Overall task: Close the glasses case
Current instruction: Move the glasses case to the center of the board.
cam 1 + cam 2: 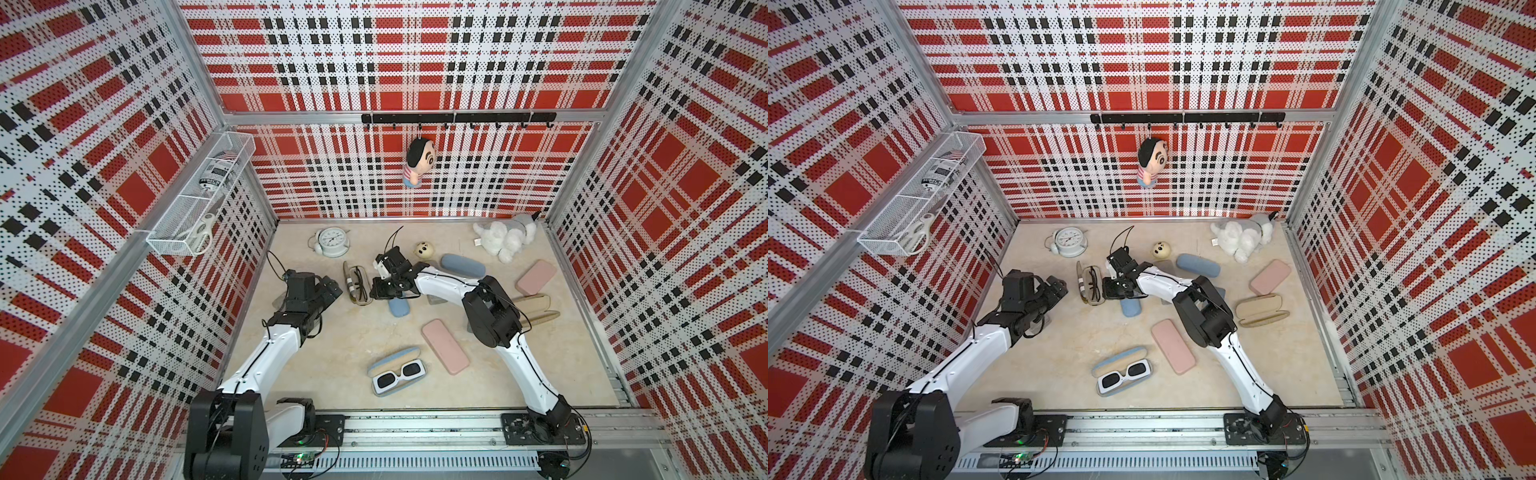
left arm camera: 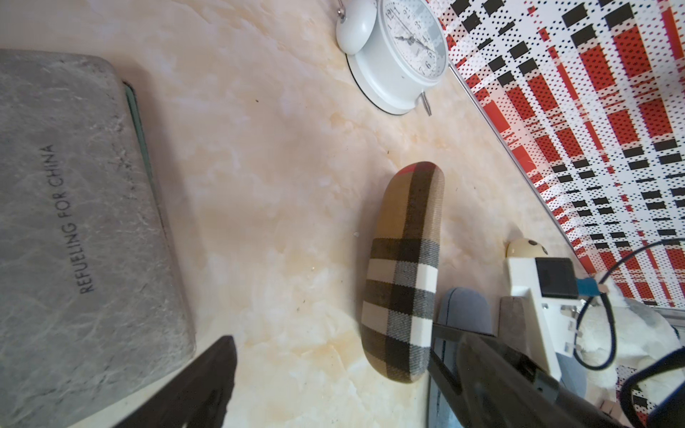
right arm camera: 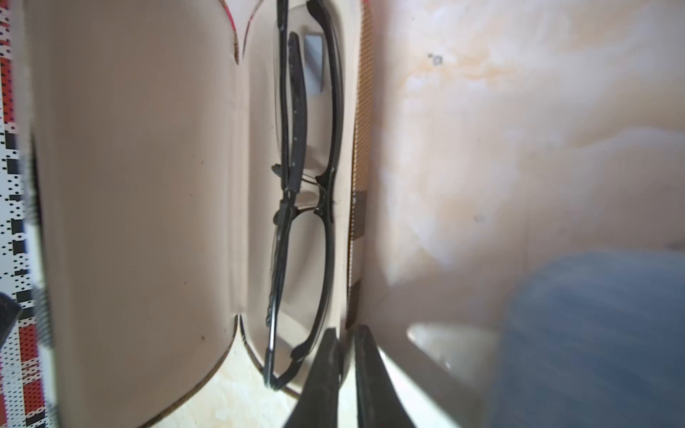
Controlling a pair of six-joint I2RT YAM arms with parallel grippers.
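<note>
While your right gripper (image 3: 345, 331) pinches narrowly on the free rim of the glasses case (image 1: 357, 284), its lid (image 2: 404, 266) stands open over the glasses (image 3: 296, 203). That case sits toward the back edge of the surface (image 1: 332, 353), left of middle. Your left gripper (image 1: 334, 291) hovers wide beside it, so I judge the closing itself is all left to do.

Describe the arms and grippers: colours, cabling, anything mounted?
Both arms match: left arm and right arm have white link shells, black joint housings and black cables along the links. The left gripper and right gripper are black with dark tapered fingers. A white bracket sits at the right wrist.
</note>
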